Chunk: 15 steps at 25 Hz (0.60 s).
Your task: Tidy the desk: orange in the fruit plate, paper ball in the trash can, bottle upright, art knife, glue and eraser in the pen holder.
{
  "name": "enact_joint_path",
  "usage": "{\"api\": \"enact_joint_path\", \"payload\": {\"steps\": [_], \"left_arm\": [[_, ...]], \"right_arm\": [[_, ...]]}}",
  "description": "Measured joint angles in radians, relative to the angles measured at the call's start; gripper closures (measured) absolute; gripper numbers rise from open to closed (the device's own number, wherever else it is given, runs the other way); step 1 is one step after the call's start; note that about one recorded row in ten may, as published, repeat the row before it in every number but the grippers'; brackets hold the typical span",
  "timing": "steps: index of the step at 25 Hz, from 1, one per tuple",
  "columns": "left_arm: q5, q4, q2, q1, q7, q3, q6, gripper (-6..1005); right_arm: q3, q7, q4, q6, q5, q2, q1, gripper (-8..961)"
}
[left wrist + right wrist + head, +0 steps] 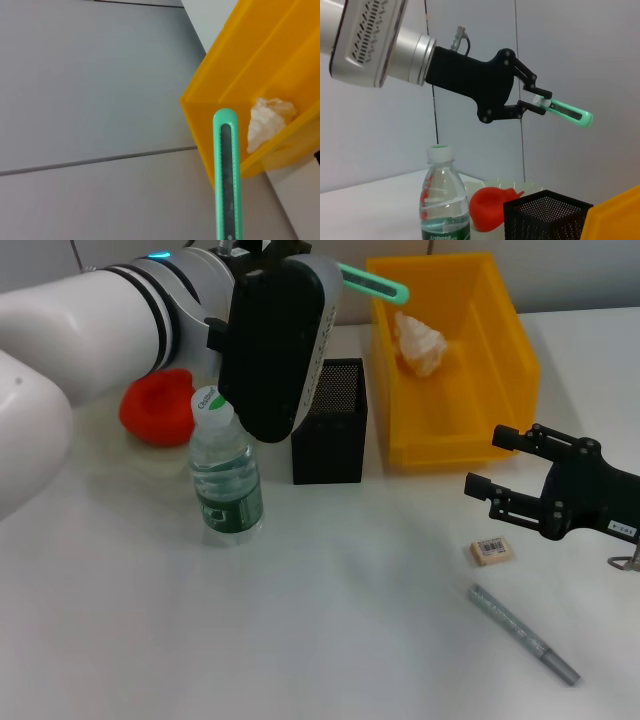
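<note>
Grey pen [523, 633] lying nearest desk's front edge, eraser [491, 551] just behind. Right end effector [482, 462] hovering, fingers apart. Left end effector [536, 101] clamping green art knife [567, 112] above pen holder [330, 420].

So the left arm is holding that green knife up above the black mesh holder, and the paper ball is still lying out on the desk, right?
Not quite. The paper ball already lies inside the yellow bin, as the head view shows. The rest holds: the left end effector grips the green knife above the black mesh holder.
</note>
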<state>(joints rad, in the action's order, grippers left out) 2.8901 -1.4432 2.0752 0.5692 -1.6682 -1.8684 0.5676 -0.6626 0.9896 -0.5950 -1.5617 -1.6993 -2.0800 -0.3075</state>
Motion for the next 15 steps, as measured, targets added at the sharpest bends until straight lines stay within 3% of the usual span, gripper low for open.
{"api": "enact_joint_path", "payload": {"steps": [15], "left_arm": [[-0.001, 0.034, 0.000, -0.034, 0.119, -0.002, -0.093, 785]], "right_arm": [[0.000, 0.001, 0.018, 0.005, 0.001, 0.000, -0.008, 238]]}}
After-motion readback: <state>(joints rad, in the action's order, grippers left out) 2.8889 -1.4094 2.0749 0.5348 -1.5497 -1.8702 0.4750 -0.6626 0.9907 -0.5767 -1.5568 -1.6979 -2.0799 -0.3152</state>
